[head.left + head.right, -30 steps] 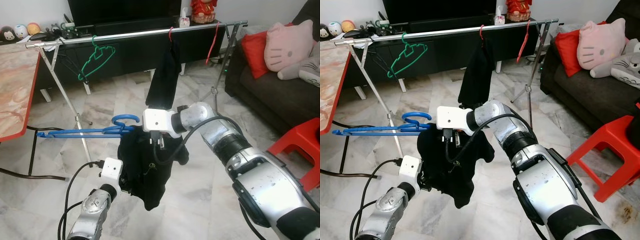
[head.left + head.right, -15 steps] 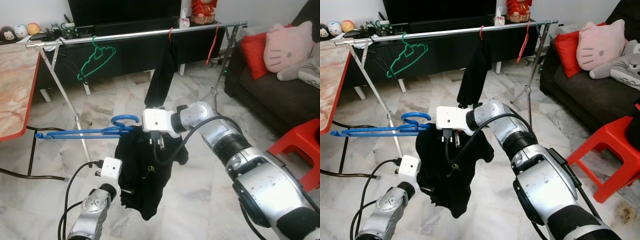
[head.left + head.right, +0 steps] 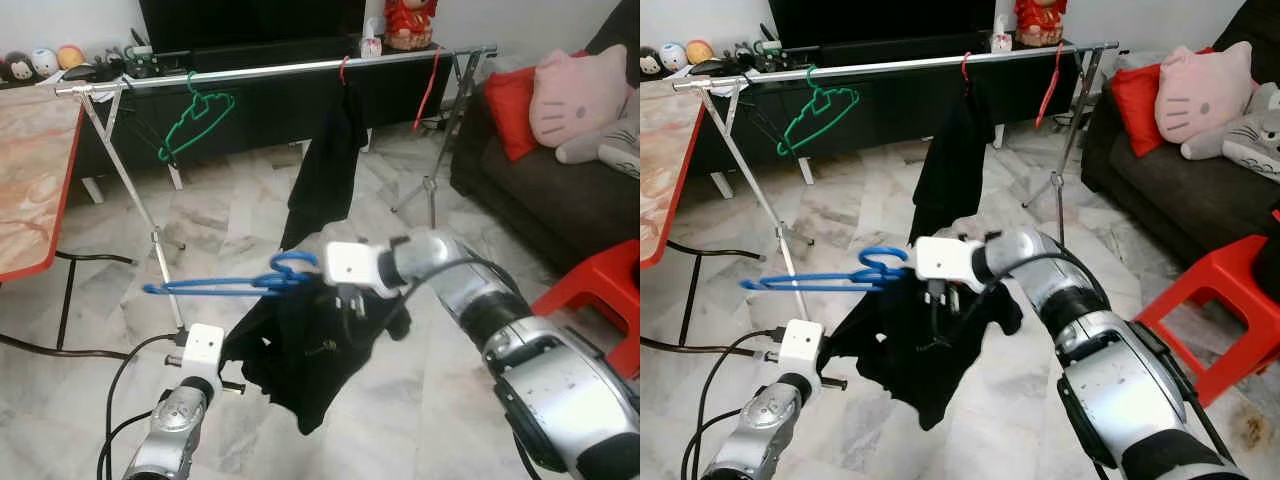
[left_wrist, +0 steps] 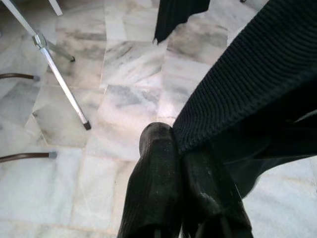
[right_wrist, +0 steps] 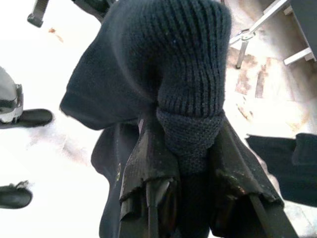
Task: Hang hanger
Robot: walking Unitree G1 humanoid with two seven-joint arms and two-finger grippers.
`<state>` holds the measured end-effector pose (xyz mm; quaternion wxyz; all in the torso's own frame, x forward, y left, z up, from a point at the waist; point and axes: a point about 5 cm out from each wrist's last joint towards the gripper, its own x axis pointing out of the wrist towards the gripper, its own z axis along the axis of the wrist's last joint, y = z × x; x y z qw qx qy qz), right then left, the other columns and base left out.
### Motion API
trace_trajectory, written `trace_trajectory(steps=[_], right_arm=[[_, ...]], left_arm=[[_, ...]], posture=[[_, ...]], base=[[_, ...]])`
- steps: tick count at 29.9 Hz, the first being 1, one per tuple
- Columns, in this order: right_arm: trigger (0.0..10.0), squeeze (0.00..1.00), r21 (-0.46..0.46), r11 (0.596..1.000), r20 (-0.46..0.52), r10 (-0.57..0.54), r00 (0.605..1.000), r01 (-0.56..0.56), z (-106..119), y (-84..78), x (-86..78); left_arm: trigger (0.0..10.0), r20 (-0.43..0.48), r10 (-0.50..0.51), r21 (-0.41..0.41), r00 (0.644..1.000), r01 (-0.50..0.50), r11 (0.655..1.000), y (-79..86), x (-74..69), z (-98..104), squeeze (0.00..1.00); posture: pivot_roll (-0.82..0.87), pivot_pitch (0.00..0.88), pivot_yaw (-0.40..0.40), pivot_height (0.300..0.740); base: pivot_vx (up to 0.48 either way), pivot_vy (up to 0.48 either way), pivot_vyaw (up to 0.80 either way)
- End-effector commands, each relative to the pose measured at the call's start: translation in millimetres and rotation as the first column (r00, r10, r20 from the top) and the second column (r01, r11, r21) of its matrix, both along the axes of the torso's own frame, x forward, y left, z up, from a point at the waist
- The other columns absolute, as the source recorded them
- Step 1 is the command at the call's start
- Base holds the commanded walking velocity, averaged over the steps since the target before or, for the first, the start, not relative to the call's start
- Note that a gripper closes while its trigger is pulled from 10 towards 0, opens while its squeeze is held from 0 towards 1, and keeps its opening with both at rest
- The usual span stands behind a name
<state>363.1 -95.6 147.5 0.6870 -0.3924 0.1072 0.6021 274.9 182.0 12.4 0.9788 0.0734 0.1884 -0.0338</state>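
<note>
Right now both grippers hold a black knit garment (image 3: 300, 355) that is draped on a blue hanger (image 3: 235, 286), low in front of the robot and well short of the rail (image 3: 280, 68). The right gripper (image 5: 185, 148) is pinched on a thick ribbed fold near the hanger's hook, its fingers (image 5: 148, 163) pressed to either side of the knit. The left gripper (image 4: 181, 163) is closed on the garment's lower edge, its fingers (image 4: 156, 173) nipping the hem. The hanger lies nearly level, its long bar pointing toward the robot's left, its hook beside the right wrist. On the rail a green hanger (image 3: 195, 120) hangs to the left, another dark garment (image 3: 325, 170) near the middle, and a red hanger (image 3: 428, 85) to the right. The step in hand looks like getting the garment onto the hanger; hanging is not yet done. Next, I judge, the garment must be pulled over the hanger's bare left end, then the hook set over a bare stretch of rail, likely between the green hanger and the dark garment. The left gripper should keep hold of the hem to bring the cloth over that end.
</note>
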Motion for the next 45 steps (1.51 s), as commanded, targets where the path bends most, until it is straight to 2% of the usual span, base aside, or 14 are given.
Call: trace_trajectory(steps=[1, 2, 6, 11, 13, 18, 19, 23, 24, 31, 37, 40, 43, 45], right_arm=[[0.0, 0.00, 0.051, 0.998, 0.027, 0.024, 0.999, -0.025, 11, -5.7, 0.8], [0.0, 0.00, 0.051, 0.998, 0.027, 0.024, 0.999, -0.025, 11, -5.7, 0.8], [0.0, 0.00, 0.067, 0.997, -0.079, 0.041, 0.996, -0.035, -1, -33.3, -9.6], [0.0, 0.00, 0.182, 0.982, -0.150, -0.013, 0.989, 0.041, -4, -51.1, -12.5], [0.0, 0.00, 0.270, 0.960, -0.202, -0.015, 0.979, 0.070, -4, -57.3, -15.0], [0.0, 0.00, 0.357, 0.920, -0.237, -0.076, 0.969, 0.160, -6, -66.1, -15.1], [0.0, 0.00, 0.397, 0.895, -0.277, -0.094, 0.956, 0.203, -8, -69.8, -15.6], [0.0, 0.00, 0.459, 0.872, -0.426, 0.047, 0.904, 0.171, -12, -75.8, -28.3], [0.0, 0.00, 0.402, 0.910, -0.453, 0.099, 0.886, 0.104, -21, -82.3, -39.4], [0.0, 0.00, 0.241, 0.969, -0.494, 0.081, 0.866, 0.047, -36, -103.1, -56.5], [0.0, 0.00, 0.176, 0.984, -0.527, 0.089, 0.845, 0.006, -37, -111.1, -67.3], [0.0, 0.00, 0.084, 0.996, -0.534, 0.068, 0.843, -0.027, -43, -117.8, -69.9], [0.0, 0.00, 0.074, 0.997, -0.536, 0.069, 0.842, -0.035, -43, -118.7, -70.5], [0.0, 0.00, -0.173, 0.978, -0.499, 0.011, 0.866, -0.112, -52, -136.5, -73.3]], left_arm=[[0.0, -0.051, 0.045, 0.036, 0.998, -0.043, 0.998, 9.9, -6.4, -9, 0.00], [0.0, -0.051, 0.045, 0.036, 0.998, -0.043, 0.998, 9.9, -6.4, -9, 0.00], [0.0, -0.077, 0.090, 0.044, 0.993, -0.087, 0.995, 14.7, -10.2, -14, 0.00], [0.0, -0.096, 0.104, 0.031, 0.990, -0.101, 0.994, 15.1, -14.1, -18, 0.00], [0.0, -0.100, 0.118, 0.015, 0.988, -0.117, 0.993, 15.9, -15.2, -19, 0.00], [0.0, -0.116, 0.136, -0.003, 0.984, -0.137, 0.991, 19.1, -18.1, -22, 0.00], [0.0, -0.120, 0.141, -0.011, 0.983, -0.143, 0.990, 20.5, -18.9, -22, 0.00], [0.0, -0.126, 0.164, -0.049, 0.978, -0.171, 0.984, 24.3, -19.4, -22, 0.00], [0.0, -0.125, 0.166, -0.053, 0.978, -0.174, 0.983, 27.4, -19.1, -21, 0.00], [0.0, -0.123, 0.175, -0.046, 0.977, -0.182, 0.982, 35.9, -20.4, -19, 0.00], [0.0, -0.131, 0.170, -0.054, 0.977, -0.178, 0.983, 36.4, -22.2, -19, 0.00], [0.0, -0.132, 0.170, -0.055, 0.977, -0.178, 0.982, 36.7, -23.3, -20, 0.00], [0.0, -0.132, 0.169, -0.056, 0.977, -0.178, 0.982, 36.8, -23.4, -20, 0.00], [0.0, -0.134, 0.159, -0.053, 0.978, -0.167, 0.984, 35.0, -22.9, -20, 0.00]], posture=[[-0.13, 0.000, -0.031, 0.740], [-0.13, 0.000, -0.031, 0.740], [-0.14, 0.000, -0.025, 0.740], [-0.14, 0.000, -0.024, 0.740], [-0.14, 0.000, -0.024, 0.740], [-0.14, 0.000, -0.023, 0.740], [-0.14, 0.000, -0.017, 0.740], [-0.13, 0.000, -0.012, 0.740], [-0.13, 0.000, -0.012, 0.740], [-0.14, 0.000, -0.003, 0.740], [-0.14, 0.000, -0.001, 0.740], [-0.14, 0.000, 0.003, 0.740], [-0.14, 0.000, 0.003, 0.740], [-0.14, 0.000, 0.008, 0.740]], base=[[0.000, 0.000, 0.00], [0.000, 0.000, 0.00], [0.000, 0.000, 0.00], [0.000, 0.000, 0.00], [0.000, 0.000, 0.00], [0.000, 0.000, 0.00], [0.000, 0.000, 0.00], [0.000, 0.000, 0.00], [0.000, 0.000, 0.00], [0.000, 0.000, 0.00], [0.000, 0.000, 0.00], [0.000, 0.000, 0.00], [0.000, 0.000, 0.00], [0.000, 0.000, 0.00]])
